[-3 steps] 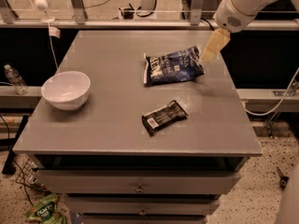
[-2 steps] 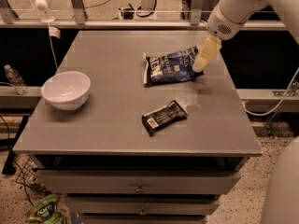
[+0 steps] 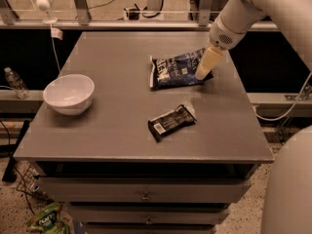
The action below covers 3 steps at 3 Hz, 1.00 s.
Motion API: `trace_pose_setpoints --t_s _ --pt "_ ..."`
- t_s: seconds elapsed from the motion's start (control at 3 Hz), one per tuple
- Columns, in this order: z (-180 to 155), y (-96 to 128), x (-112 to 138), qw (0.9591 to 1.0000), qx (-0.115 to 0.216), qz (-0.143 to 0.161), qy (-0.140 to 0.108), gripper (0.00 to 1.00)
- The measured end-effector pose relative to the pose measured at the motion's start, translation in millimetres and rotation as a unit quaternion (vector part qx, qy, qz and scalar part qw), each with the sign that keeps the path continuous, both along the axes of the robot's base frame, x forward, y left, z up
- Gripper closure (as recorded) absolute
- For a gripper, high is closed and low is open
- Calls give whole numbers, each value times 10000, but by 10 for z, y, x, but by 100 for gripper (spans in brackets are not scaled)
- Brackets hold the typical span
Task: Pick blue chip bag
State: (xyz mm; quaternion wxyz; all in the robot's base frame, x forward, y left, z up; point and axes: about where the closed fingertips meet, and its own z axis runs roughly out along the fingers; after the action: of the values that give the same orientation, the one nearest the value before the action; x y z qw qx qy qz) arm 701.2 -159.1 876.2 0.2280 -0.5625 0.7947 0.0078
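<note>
Starting at the left edge of the table (image 3: 112,52), you have a white bowl (image 3: 69,92), well apart from everything else. Nearer the front edge, right of the middle, lies a flat black wrapper (image 3: 171,122); leave it alone.

Your target, the blue chip bag (image 3: 176,70), lies flat in the back right part of the tabletop, its long side running roughly along the back edge. The gripper (image 3: 201,75) hangs tilted over the bag's right end, at or just above its surface. Whether it touches the bag you cannot tell from here, but it is wide open and starting to close.

Expect the bag to be very light, puffed with air and glossy. It will likely crinkle, give under pressure and slip sideways if you push on it. A firm squeeze on the swollen middle could crush the chips or let the bag squirt out. You would probably do better to take it across the narrow way near the right end, by the flat sealed edge, and close gently.
</note>
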Motion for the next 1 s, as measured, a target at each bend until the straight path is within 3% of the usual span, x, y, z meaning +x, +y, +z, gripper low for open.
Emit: trace_pose_setpoints --t_s 0.67,1.0 --pt "-139 37 -16 9998 178 28 110 64" --pt "-39 33 -31 9995 310 66 -44 87"
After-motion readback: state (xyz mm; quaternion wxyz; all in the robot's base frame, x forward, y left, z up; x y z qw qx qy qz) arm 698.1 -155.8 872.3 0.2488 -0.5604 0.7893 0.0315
